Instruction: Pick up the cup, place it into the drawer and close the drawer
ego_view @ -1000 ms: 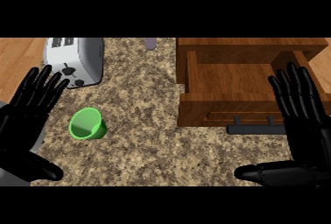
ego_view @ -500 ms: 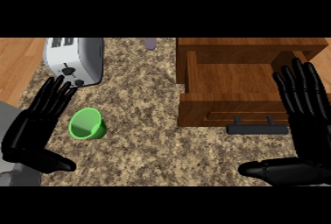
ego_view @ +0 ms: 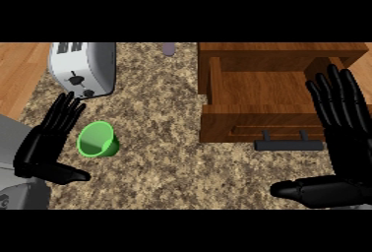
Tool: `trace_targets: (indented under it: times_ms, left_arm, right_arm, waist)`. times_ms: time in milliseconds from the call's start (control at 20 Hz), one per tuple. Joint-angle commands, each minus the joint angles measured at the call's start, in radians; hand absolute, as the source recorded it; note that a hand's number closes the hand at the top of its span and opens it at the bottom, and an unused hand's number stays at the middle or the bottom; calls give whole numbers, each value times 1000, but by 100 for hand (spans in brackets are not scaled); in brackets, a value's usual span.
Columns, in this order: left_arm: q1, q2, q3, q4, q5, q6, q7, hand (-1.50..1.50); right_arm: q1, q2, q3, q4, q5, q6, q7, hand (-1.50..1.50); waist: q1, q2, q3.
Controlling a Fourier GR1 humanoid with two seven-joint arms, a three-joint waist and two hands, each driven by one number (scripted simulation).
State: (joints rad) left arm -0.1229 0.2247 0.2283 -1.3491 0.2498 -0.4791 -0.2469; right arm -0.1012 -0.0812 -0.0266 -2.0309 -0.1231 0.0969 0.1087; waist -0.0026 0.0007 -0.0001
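Observation:
A green cup (ego_view: pixel 98 140) stands upright on the speckled counter (ego_view: pixel 174 128), its mouth facing up. My left hand (ego_view: pixel 48 142) is open just left of the cup, fingers straight, thumb pointing right below it, not touching. The wooden drawer (ego_view: pixel 269 93) stands pulled open at the right, with a dark handle (ego_view: pixel 288 144) on its front. Over the drawer's right front corner my right hand (ego_view: pixel 345 138) is open, fingers up, thumb stretched left.
A silver toaster (ego_view: pixel 82 66) stands at the back left, behind my left hand. A small grey object (ego_view: pixel 169 48) shows at the counter's far edge. Wooden floor lies beyond the counter's left side.
My left hand has moved right and closer to the green cup, and its forearm now shows at the lower left. The right hand has shifted slightly; the cup and drawer are unmoved.

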Motion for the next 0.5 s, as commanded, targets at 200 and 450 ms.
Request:
trace_targets:
  times_ms: [200, 450]
  left_arm:
    - [7, 12, -10, 187, -106, -31, -167, -150]
    - [-30, 13, -11, 298, -141, -21, -229, -150]
  right_arm:
    - [-11, -15, -32, -72, -38, -8, 91, -150]
    - [-44, 22, 29, 19, 45, -22, 13, -150]
  waist:
    - [0, 0, 0]
    - [2, 0, 0]
